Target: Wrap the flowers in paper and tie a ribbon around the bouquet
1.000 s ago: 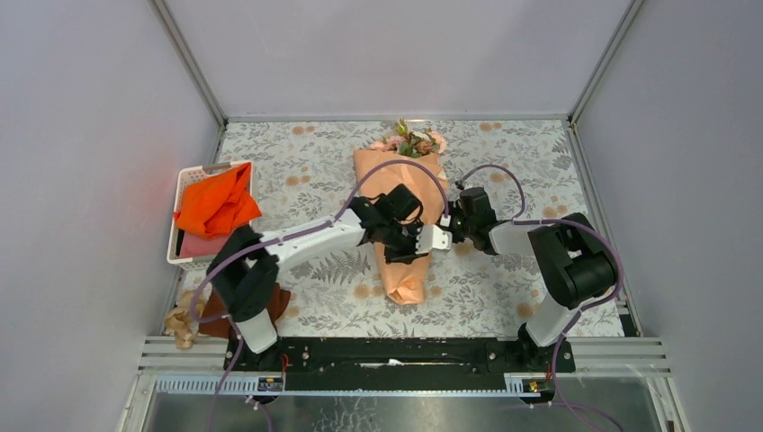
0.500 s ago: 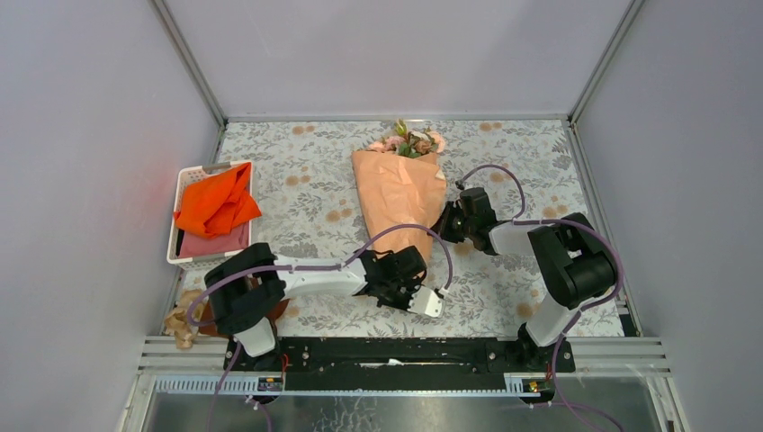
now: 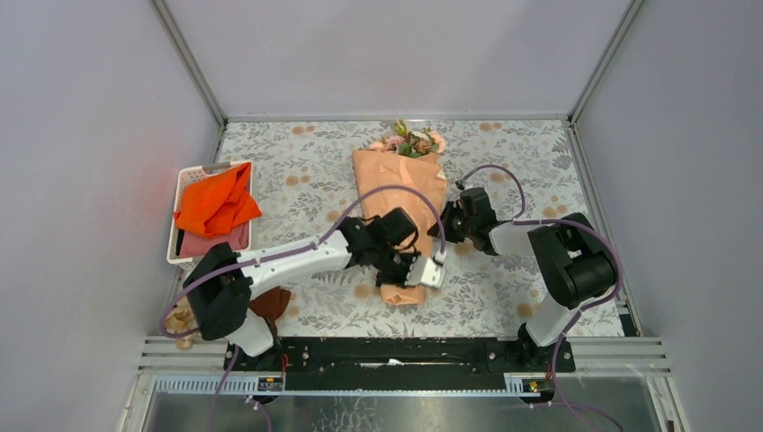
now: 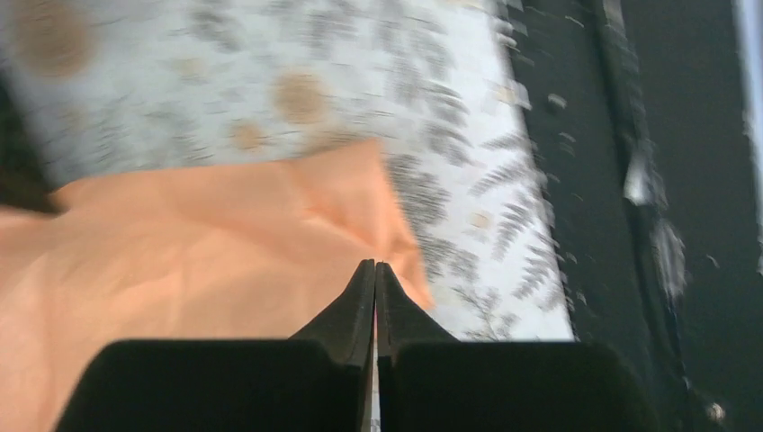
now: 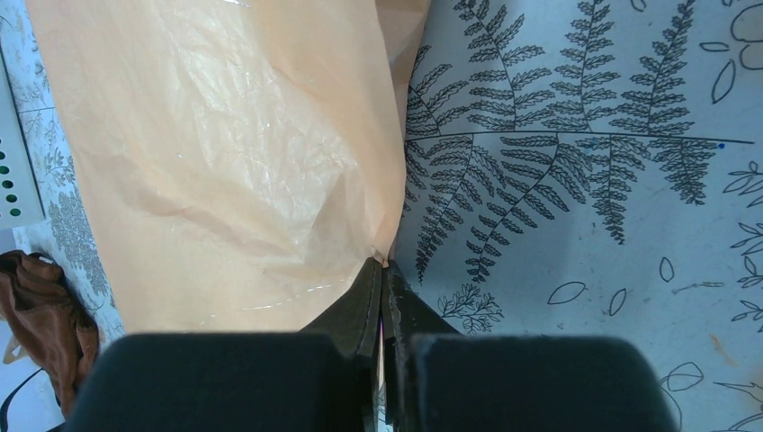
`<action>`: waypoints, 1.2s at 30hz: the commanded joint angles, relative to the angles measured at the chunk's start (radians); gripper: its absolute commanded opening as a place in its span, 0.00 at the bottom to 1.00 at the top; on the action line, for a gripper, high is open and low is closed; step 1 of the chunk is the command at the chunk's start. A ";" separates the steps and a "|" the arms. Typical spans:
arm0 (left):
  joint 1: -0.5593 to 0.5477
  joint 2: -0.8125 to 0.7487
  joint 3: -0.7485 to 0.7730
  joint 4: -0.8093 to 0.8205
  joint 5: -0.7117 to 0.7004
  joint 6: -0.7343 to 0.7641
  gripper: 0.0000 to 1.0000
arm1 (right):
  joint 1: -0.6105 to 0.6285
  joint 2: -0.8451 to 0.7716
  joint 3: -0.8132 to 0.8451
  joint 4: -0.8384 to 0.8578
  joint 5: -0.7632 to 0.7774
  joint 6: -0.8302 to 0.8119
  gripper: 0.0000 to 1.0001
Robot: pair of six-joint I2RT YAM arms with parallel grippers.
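Fingers on both arms are pressed tight together. The left gripper [image 4: 374, 267] has its tips over the narrow tail of the cone, and the right gripper [image 5: 382, 264] pinches the right-hand edge of the wrapping partway down. Whether the left pair has any sheet caught between them cannot be told.

On the patterned counter [image 3: 513, 162] the bouquet [image 3: 400, 193] lies lengthwise near the middle, heads toward the far wall and tail toward the arms. The paper [image 5: 225, 153] is folded around the stems as a crinkled cone, its right edge gathered up in the right gripper's fingertips. A white basket [image 3: 191, 184] holding an orange cloth [image 3: 216, 205] sits well apart at the left edge. The flowers [image 3: 409, 142] poke out of the cone's wide far end — pink heads and a few green leaves.

Wrapping looks essentially done. No ribbon can be made out around the cone or anywhere on the counter, so the tying appears to be what is left.
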 commanded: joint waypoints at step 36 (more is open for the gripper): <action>-0.088 0.259 -0.210 0.424 -0.348 0.027 0.13 | -0.033 0.293 0.042 0.216 -0.262 0.143 0.81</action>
